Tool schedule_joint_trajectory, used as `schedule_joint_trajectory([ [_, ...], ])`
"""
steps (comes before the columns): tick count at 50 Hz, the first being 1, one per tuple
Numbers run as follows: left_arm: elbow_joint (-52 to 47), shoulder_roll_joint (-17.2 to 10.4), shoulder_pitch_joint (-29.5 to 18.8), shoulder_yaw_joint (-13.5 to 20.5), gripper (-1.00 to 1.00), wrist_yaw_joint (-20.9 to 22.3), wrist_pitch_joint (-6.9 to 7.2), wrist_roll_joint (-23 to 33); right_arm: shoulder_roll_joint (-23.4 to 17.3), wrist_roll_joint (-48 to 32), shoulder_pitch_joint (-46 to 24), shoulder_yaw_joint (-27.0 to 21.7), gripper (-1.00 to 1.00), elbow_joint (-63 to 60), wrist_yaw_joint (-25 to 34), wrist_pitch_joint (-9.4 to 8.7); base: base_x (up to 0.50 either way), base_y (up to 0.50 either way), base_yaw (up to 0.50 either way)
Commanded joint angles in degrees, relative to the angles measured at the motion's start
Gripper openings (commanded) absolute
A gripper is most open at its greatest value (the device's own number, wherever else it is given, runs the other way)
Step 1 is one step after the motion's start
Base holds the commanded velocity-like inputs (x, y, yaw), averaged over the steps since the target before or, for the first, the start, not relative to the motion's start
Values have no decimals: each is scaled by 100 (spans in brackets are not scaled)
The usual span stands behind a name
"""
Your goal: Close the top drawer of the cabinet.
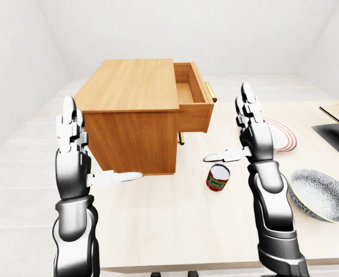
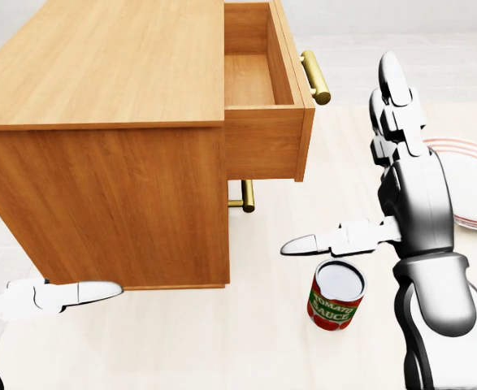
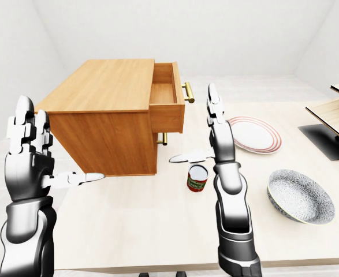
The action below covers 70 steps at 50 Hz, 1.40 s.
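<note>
Top drawer (image 2: 266, 81) pulled out; both hands spread, empty. Bowl (image 3: 300, 195) visible only in eye views.

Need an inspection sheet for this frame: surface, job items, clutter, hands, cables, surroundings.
Surface: pale wooden table, everything stands on it.
Job's things: cabinet with top drawer pulled open and empty; brass handle on its face; a second handle shows below.
Clutter: tomato sauce can upright; striped plate; patterned bowl; dark stand at the right edge.
Hands: left hand open, raised beside the cabinet; right hand open, raised right of the drawer, touching nothing.
Cables: nothing seen.
Surroundings: plain white walls.
</note>
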<state>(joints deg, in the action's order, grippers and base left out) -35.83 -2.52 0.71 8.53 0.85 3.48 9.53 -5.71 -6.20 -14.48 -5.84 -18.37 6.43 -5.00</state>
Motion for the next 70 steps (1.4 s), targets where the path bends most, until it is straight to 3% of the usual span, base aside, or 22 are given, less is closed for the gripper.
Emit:
schedule_joint_trajectory([
  [1, 30, 6, -2, -14, 100, -8, -22, 20, -54, 5, -351, 28, 100, 840, -133, 0, 0, 0, 0],
  [4, 43, 12, -5, -26, 100, -14, -23, 21, -41, 40, -432, 53, 100, 1139, -145, 0, 0, 0, 0],
  [12, 364, 60, 73, -146, 100, -49, -237, 58, 26, 26, -501, 193, 100, 1396, -207, 0, 0, 0, 0],
  [38, 356, 47, 103, -192, 100, -32, -240, 89, 61, 88, -588, 182, 100, 1476, -228, 0, 0, 0, 0],
  [70, 545, 45, 121, -198, 100, -8, -251, 179, 431, -115, -751, 647, 100, 2050, -203, 0, 0, 0, 0],
])
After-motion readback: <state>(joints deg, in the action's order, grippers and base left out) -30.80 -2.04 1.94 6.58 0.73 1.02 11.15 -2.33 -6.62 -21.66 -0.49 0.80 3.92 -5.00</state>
